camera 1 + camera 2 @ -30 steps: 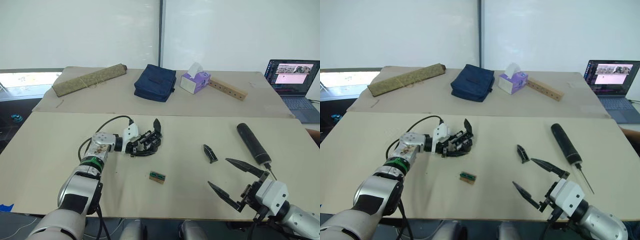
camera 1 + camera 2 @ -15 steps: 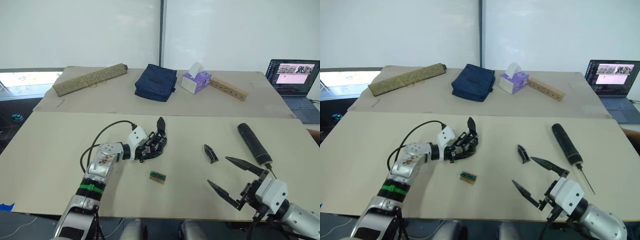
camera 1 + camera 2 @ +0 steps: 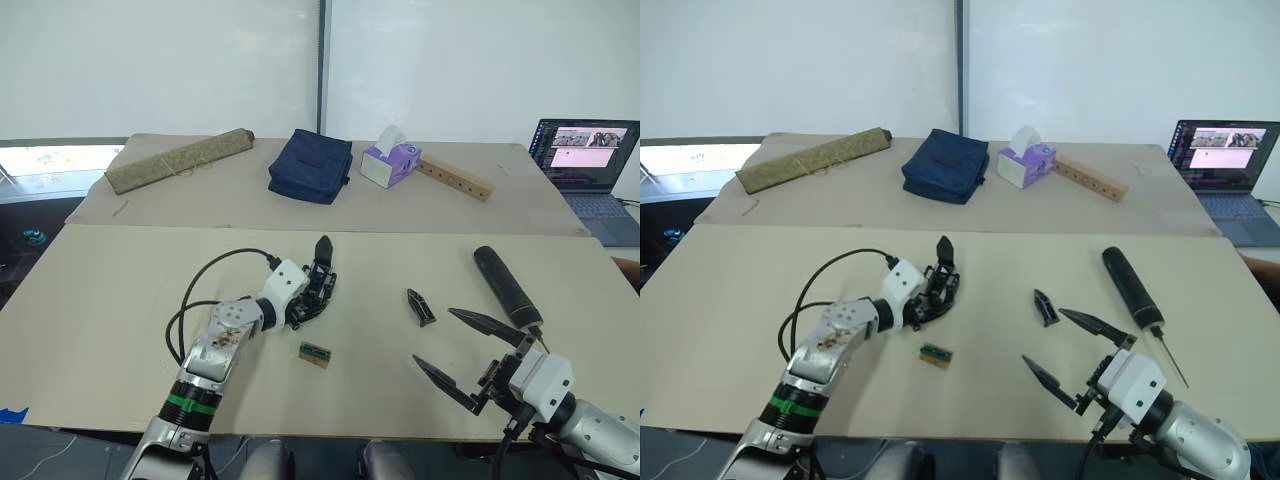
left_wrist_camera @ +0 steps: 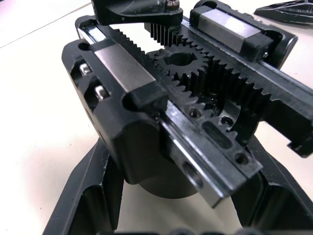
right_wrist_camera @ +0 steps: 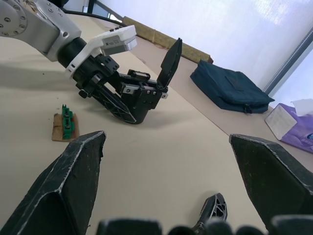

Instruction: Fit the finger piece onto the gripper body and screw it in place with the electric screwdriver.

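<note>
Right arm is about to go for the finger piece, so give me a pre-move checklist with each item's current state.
1. Left gripper shut on the gripper body: ok, fingers flank its round base.
2. Gripper body off the table: cannot tell.
3. Right gripper open: ok, fingers spread wide.
4. Finger piece free on the table, ahead of the right gripper: ok.
5. Electric screwdriver clear of the path: ok, it lies off to the right.
6. Small green-and-tan block out of the way: ok, it lies near the left gripper.
</note>
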Motion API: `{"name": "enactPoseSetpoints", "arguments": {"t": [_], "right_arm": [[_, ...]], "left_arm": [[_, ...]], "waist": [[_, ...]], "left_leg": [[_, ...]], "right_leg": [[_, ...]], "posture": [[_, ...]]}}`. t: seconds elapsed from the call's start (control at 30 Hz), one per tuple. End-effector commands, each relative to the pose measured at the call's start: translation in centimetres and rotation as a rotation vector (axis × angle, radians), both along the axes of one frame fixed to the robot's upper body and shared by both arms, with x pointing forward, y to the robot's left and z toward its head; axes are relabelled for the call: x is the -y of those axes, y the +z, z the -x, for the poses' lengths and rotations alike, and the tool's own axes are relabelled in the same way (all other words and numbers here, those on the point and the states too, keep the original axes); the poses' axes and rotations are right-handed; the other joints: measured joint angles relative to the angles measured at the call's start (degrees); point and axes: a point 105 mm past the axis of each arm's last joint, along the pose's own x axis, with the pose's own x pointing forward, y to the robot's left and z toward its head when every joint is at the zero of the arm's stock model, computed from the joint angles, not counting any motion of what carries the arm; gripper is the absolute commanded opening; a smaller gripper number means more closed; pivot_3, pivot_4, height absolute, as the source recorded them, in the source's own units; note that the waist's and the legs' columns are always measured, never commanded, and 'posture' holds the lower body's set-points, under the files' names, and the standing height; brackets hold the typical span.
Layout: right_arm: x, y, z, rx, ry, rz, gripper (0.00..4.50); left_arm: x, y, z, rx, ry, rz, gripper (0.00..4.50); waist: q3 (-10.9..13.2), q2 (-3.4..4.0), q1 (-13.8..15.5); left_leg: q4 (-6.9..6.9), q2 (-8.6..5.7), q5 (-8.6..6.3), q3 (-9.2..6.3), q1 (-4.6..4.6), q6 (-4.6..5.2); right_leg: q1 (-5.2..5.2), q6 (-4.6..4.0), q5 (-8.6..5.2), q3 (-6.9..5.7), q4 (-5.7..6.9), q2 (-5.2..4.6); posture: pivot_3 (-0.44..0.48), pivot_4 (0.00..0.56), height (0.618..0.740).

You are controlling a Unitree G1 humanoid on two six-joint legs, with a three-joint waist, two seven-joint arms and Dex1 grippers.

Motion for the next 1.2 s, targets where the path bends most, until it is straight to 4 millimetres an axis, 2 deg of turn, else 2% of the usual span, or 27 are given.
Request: {"name": "enactPoseSetpoints", "arguments": {"t": [0.03,0.07,0.13,0.2,0.33,0.5,0.7,0.83,1.03,1.13,1.2], "right_arm": [[-0.1,0.7,0.1,0.029,0.008,-0.001,4.5],[-0.1,0.7,0.1,0.029,0.008,-0.001,4.5],[-0.2,0.7,0.1,0.029,0.007,-0.002,4.5],[-0.2,0.7,0.1,0.03,0.006,-0.003,4.5],[-0.2,0.7,0.0,0.031,0.007,-0.003,4.5],[-0.4,0.7,-0.2,0.032,0.016,-0.004,4.5],[-0.5,1.2,-0.7,0.05,0.023,-0.001,4.5],[-0.2,1.3,-0.7,0.053,0.014,0.006,4.5],[-0.2,1.3,-0.5,0.057,-0.002,0.004,4.5],[-0.2,1.2,-0.4,0.058,-0.01,0.004,4.5],[-0.3,1.2,-0.4,0.058,-0.012,0.003,4.5]], "left_arm": [[-0.3,0.8,0.3,0.024,-0.027,0.015,3.34],[-0.5,0.9,0.4,0.032,-0.038,0.014,3.82],[-0.9,1.4,0.3,0.042,-0.061,0.03,4.42],[-2.1,1.7,0.0,0.054,-0.086,0.012,4.42],[-3.8,0.8,0.1,0.006,-0.239,-0.045,4.42],[-4.5,0.1,-0.4,0.012,-0.385,-0.057,4.42],[-2.9,-0.2,-2.5,0.019,-0.455,-0.043,4.42],[-1.7,0.3,-3.0,0.023,-0.491,-0.002,4.42],[-1.1,0.4,-3.5,0.015,-0.497,0.001,4.42],[-1.5,0.0,-3.4,0.019,-0.505,-0.034,3.56],[-1.9,0.0,-3.3,0.041,-0.498,-0.031,2.67]], "waist": [[0.0,0.0,0.0],[0.0,0.0,0.0],[0.0,0.0,0.0],[0.0,0.0,0.1],[0.0,0.02,0.1],[0.0,0.02,0.2],[0.0,-0.01,0.8],[0.0,-0.01,0.6],[0.0,-0.02,0.2],[0.0,-0.02,0.1],[0.0,-0.02,0.1]], "left_leg": [[0.0,0.0,0.0,0.0,0.0,0.0],[0.0,0.0,0.0,0.0,0.01,0.0],[-0.01,0.0,0.0,0.0,0.01,0.0],[0.0,-0.01,0.0,0.0,0.01,0.0],[0.0,-0.02,0.0,0.01,0.02,0.0],[0.0,-0.07,0.0,0.07,0.04,0.0],[0.07,-0.18,0.0,0.11,-0.03,0.01],[0.07,-0.21,-0.01,0.11,-0.06,0.03],[0.08,-0.15,-0.01,0.09,-0.04,0.05],[0.08,-0.16,-0.01,0.09,-0.05,0.05],[0.08,-0.16,-0.01,0.09,-0.06,0.05]], "right_leg": [[0.0,0.0,0.0,0.0,0.0,0.0],[0.0,0.0,0.0,0.0,0.0,0.0],[0.0,0.0,0.0,0.0,0.0,0.0],[0.0,0.0,0.0,0.0,0.0,-0.02],[0.0,-0.01,0.0,-0.01,-0.02,-0.01],[0.03,-0.01,-0.01,-0.01,-0.06,-0.02],[0.04,0.0,0.0,-0.05,-0.1,0.02],[0.02,0.01,0.0,-0.05,-0.1,0.07],[0.02,0.01,0.0,-0.05,-0.03,0.13],[0.02,0.01,0.0,-0.05,-0.04,0.12],[0.01,0.01,0.0,-0.05,-0.04,0.12]], "posture": [[0.0,0.15,0.74],[0.0,0.15,0.74],[0.0,0.15,0.74],[0.0,0.15,0.74],[0.0,0.15,0.74],[0.0,0.15,0.74],[0.0,0.15,0.74],[0.0,0.15,0.74],[0.0,0.15,0.74],[0.0,0.15,0.74],[0.0,0.15,0.74]]}}
